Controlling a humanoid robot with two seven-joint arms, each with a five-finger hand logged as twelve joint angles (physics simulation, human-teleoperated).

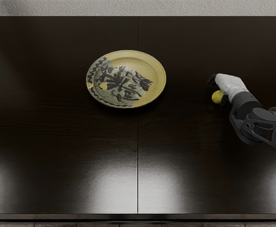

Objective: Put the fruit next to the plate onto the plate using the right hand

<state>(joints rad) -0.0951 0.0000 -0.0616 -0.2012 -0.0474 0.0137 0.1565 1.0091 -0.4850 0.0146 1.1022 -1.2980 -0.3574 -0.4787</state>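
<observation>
Right robot hand point(228, 85), pale-shelled and carried on a dark forearm point(258, 124) that enters from the right edge of the head view, lies over the fruit point(217, 97). The fruit is a small yellow-green ball, and only its lower left side shows beneath the palm. Hand and fruit overlap so closely in this slanted view that it cannot be told whether the robot hand is closed on the fruit, resting against it, or poised just above it. The approach from above and from the robot's own side is judged sensible. It leaves the way toward the plate free, so the fruit can be carried leftward without the arm crossing the target first.

The fruit is on the right half of the table point(57, 156), a dark glossy surface divided by a central seam point(138, 165). It is well apart from the plate point(159, 72), to the plate's right and slightly nearer the camera. The plate has an ochre rim and a dark leaf-like painting on a paler centre. It sits flat across the seam on the far part of the table and carries nothing.

The task is therefore judged to be at the grasping step, with lift, transfer and release yet to come. A round fruit is likely to roll if nudged or dropped, so a low release over the plate's centre is advisable. The left arm is out of view.
</observation>
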